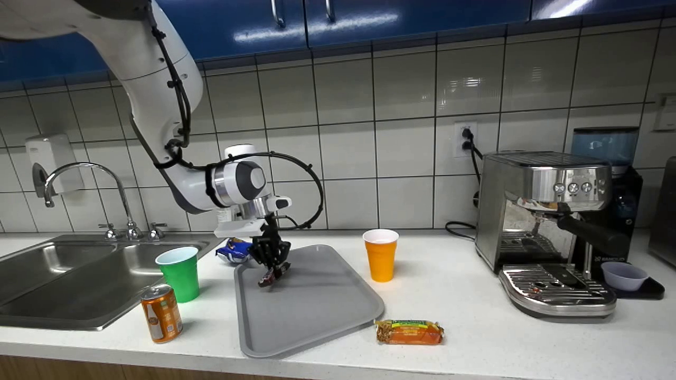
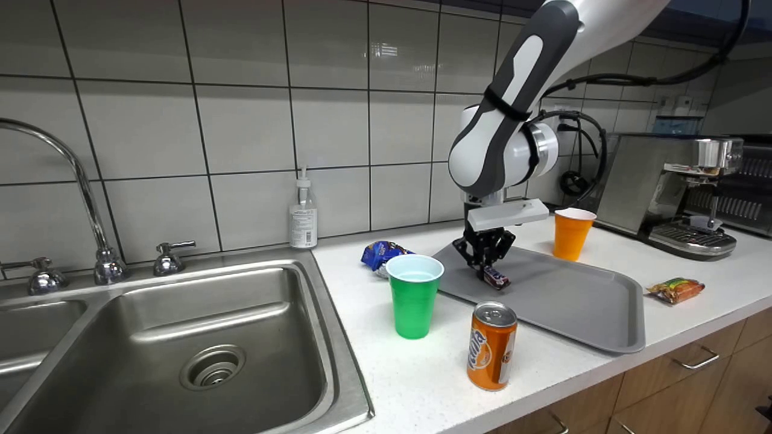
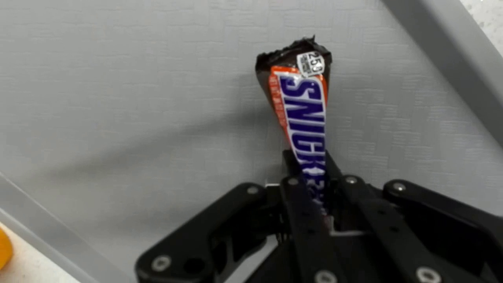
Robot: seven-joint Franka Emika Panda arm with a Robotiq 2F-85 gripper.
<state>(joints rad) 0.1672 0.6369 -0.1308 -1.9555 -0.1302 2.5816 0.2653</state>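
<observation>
Candy bar (image 3: pixel 303 106), brown-wrapped, blue-lettered, with orange-red edging; pinched in the pincer (image 3: pixel 312 169), one end projecting freely; situated over the grey tray (image 1: pixel 311 316).

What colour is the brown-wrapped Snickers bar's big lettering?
Dark blue edged white on the Snickers bar, clearest in the wrist view.

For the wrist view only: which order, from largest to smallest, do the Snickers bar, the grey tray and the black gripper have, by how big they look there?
1. Grey tray, running past the picture's edges.
2. Black gripper, probably looking bigger because it is nearer the camera.
3. Snickers bar, its lower end partly hidden.
</observation>
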